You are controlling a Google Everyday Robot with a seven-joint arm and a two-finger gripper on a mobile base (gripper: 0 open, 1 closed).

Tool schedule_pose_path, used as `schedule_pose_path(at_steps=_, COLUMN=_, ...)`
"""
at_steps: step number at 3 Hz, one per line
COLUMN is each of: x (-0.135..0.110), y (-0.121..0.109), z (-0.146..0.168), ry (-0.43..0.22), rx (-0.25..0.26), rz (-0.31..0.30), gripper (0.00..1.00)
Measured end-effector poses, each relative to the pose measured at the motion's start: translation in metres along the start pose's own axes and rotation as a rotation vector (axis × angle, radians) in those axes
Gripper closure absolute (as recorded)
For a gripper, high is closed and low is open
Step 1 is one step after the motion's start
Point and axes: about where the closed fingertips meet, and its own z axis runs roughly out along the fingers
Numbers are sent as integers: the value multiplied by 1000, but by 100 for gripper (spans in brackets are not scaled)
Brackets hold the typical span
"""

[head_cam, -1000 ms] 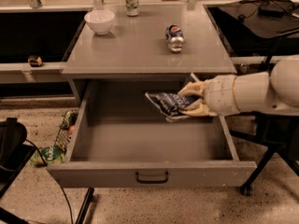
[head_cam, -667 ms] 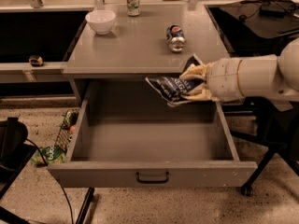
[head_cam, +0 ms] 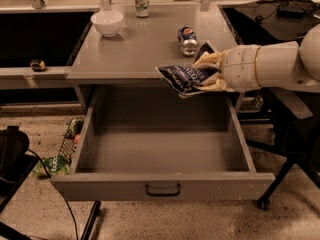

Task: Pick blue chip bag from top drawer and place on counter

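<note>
Nearest to us, well below the jaws and to their left, is the flat front panel of the top drawer [head_cam: 162,184], with its small dark handle [head_cam: 162,190] at the middle. The drawer stands pulled fully out. We see its grey floor bare beneath the jaws.

On the floor far to the left of the jaws and lower down lies a green packet [head_cam: 57,159], beside the drawer's left wall.

Next comes the gripper [head_cam: 201,74], reaching in from the right on a thick pale arm [head_cam: 270,66]. Its jaws are closed around the blue chip bag [head_cam: 180,76], one finger above the bag and one below. The bag sticks out to the left of the jaws, crumpled, with its white lettering facing us. It is clear of the drawer and hangs at the front edge of the tabletop [head_cam: 140,49], towards its right end. We cannot tell whether the bag touches that edge.

Just behind the jaws a blue soda can [head_cam: 188,40] lies on its side on the tabletop, close to the upper finger. Farther back and well to the left of the jaws sits a white bowl [head_cam: 107,23]. Beyond it, at the far edge, a pale can [head_cam: 142,0] stands upright.
</note>
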Motion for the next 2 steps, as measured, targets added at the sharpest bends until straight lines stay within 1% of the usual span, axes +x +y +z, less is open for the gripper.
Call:
schedule_pose_path(at_steps=1, x=9, y=-9, z=9, ry=5, rx=20, rz=-11, gripper=100)
schedule_pose_path(at_steps=2, x=34, y=-32, z=26, ry=0, rx=54, rz=-24, gripper=100)
